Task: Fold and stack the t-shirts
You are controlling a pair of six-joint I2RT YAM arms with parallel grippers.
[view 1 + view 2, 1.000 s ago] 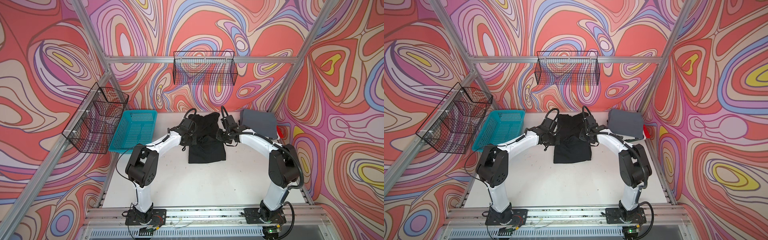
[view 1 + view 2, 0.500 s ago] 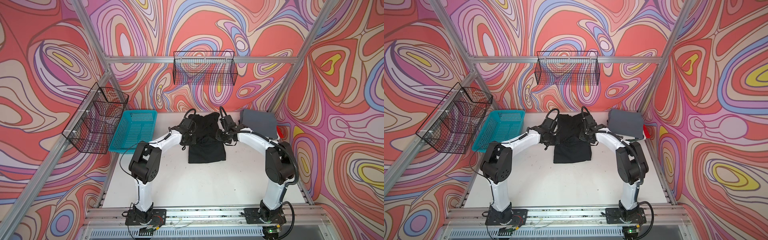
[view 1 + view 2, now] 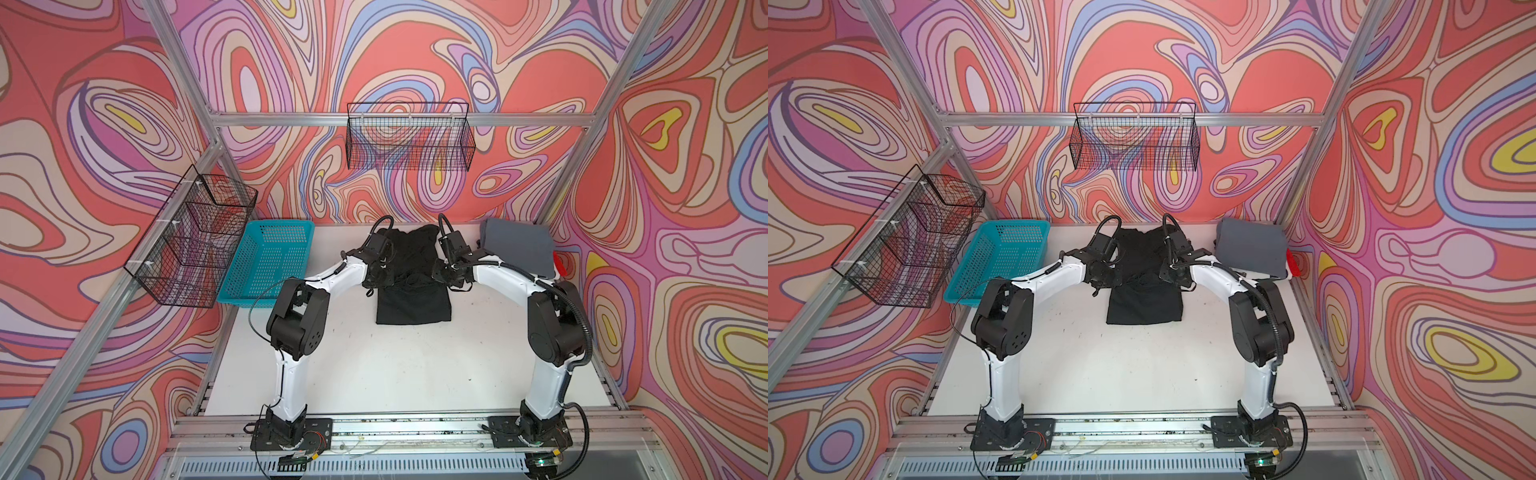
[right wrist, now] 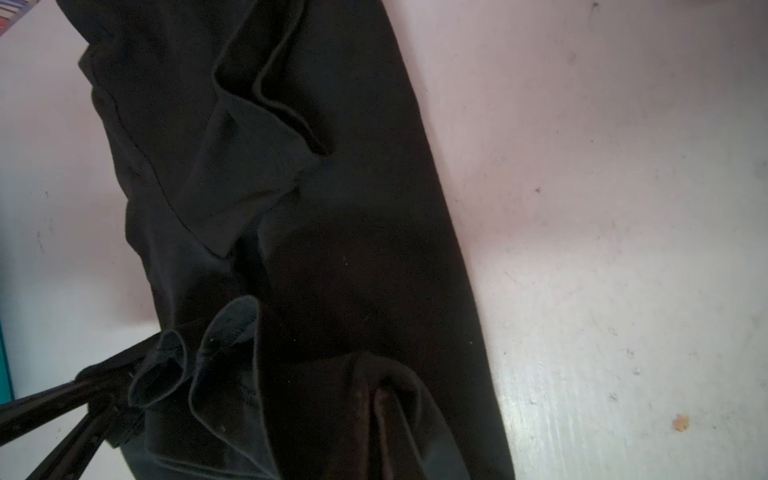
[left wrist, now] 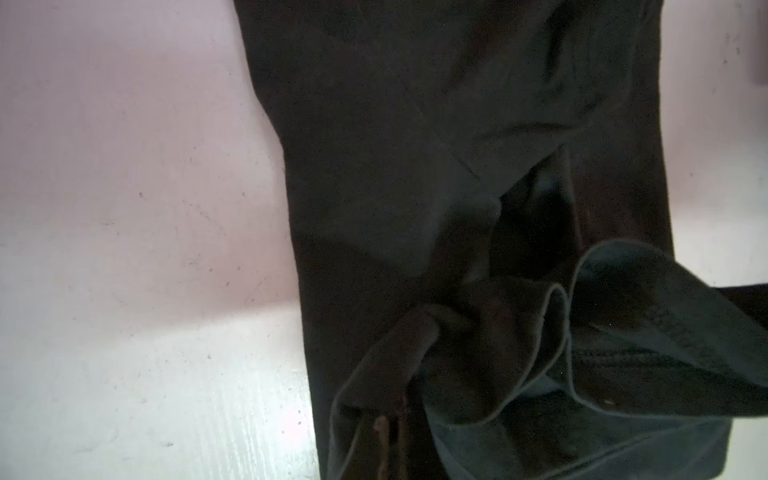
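Note:
A black t-shirt lies lengthwise at the middle back of the white table. Its near half lies flat, and its far part is bunched and lifted between the two grippers. My left gripper is shut on the shirt's left edge. In the left wrist view a fold of black cloth wraps the closed fingers. My right gripper is shut on the right edge, its fingers buried in the cloth. A folded slate-grey t-shirt lies at the back right.
A bit of red cloth shows by the grey shirt's right edge. A turquoise plastic basket stands at the back left. Black wire baskets hang on the left frame and the back wall.
Both arms' elbows have shifted slightly away from the camera. The grippers stay shut on the black shirt at nearly the same spot.

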